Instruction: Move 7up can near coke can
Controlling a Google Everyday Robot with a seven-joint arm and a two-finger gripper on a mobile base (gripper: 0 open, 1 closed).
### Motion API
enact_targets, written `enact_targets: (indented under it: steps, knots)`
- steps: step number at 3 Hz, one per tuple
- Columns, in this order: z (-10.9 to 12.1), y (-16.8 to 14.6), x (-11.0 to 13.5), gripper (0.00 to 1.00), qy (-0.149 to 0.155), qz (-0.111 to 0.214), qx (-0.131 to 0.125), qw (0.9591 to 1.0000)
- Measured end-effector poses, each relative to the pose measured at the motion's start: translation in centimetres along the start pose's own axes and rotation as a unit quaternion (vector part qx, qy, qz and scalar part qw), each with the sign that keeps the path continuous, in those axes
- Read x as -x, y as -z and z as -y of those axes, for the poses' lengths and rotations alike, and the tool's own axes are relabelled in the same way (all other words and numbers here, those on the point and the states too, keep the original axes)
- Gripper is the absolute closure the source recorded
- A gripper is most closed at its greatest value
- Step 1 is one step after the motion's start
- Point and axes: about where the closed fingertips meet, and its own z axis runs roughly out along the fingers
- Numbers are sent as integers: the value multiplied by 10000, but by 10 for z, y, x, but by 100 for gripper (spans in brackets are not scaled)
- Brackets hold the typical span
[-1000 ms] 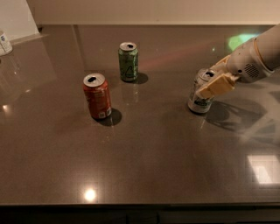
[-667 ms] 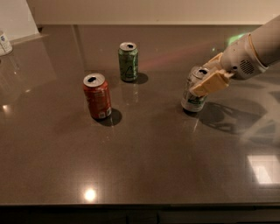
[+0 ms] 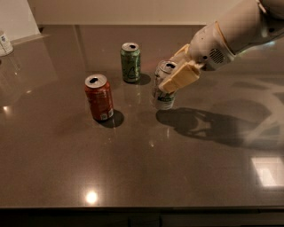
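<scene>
The end effector (image 3: 172,73) is grasping the 7up can (image 3: 164,98). One tan finger (image 3: 179,78) lies across the front of the can and the other is behind it, up by the silver top. The can leans a little in the grip. I cannot tell if its bottom touches the desk (image 3: 146,177). The arm (image 3: 230,33) comes in from the top right of the end effector.

The coke can (image 3: 99,97) stands upright to the left of the end effector and a bit closer to the camera. It is near but not touching, with a strip of bare desk between it and the 7up can. A green can (image 3: 131,62) stands upright to the left of the end effector and a bit farther back, just beside the 7up can but apart from it.

A dark shadow (image 3: 199,126) falls on the desk below and to the right of the end effector. The desk is wide and bare in front of the end effector, out to the near edge. The back edge meets a wall (image 3: 133,11) behind it. A small white thing (image 3: 4,43) sits far off to the left by the back corner.
</scene>
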Motion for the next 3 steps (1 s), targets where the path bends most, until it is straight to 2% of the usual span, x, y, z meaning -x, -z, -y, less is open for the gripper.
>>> enact_targets:
  steps: [1, 2, 3]
  knots:
    - [-17, -29, 33, 100, 330, 15, 363, 9988]
    - [-32, -57, 52, 100, 605, -95, 575, 9965]
    - [-40, -80, 60, 100, 753, -159, 664, 9948]
